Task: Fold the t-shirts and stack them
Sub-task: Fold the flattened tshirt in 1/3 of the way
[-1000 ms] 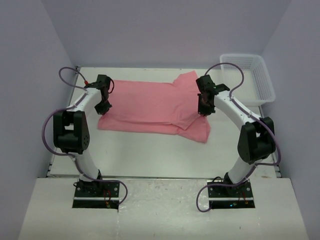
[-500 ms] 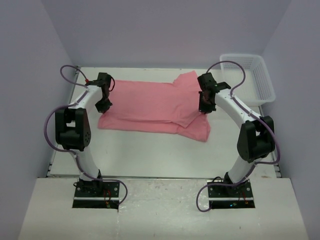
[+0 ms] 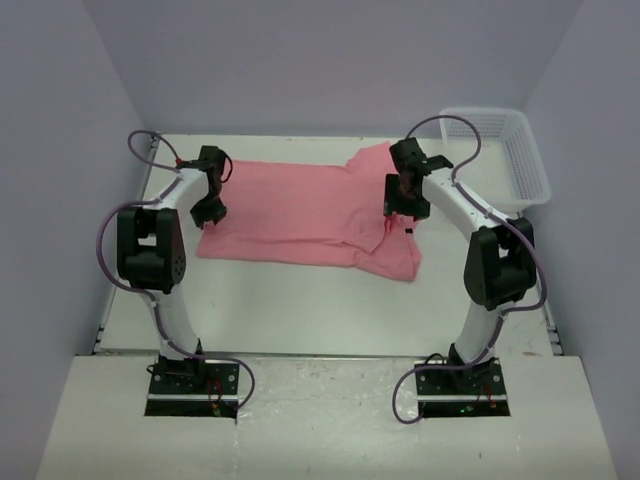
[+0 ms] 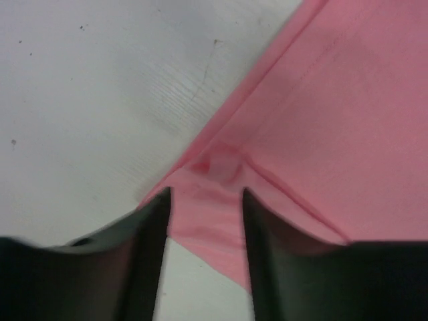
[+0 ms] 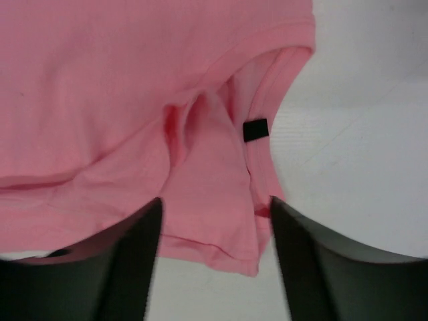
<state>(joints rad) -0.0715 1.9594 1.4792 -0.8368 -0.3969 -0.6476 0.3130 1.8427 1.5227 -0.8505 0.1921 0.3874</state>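
Note:
A salmon-pink t-shirt lies spread across the far half of the table, its near part doubled over. A sleeve sticks out at the back right. My left gripper hangs over the shirt's left edge. In the left wrist view it is open, a corner of the shirt lying loose between the fingers. My right gripper hovers over the shirt's right side. It is open too, straddling a folded flap of the t-shirt beside the collar and its black tag.
A white mesh basket stands at the back right corner of the table. Bare white table runs between the shirt and the arm bases. Grey walls close in the back and both sides.
Both grippers have opened and let go of the shirt's edges. The right gripper has shifted a little toward the back; the cloth under it has settled onto the table.

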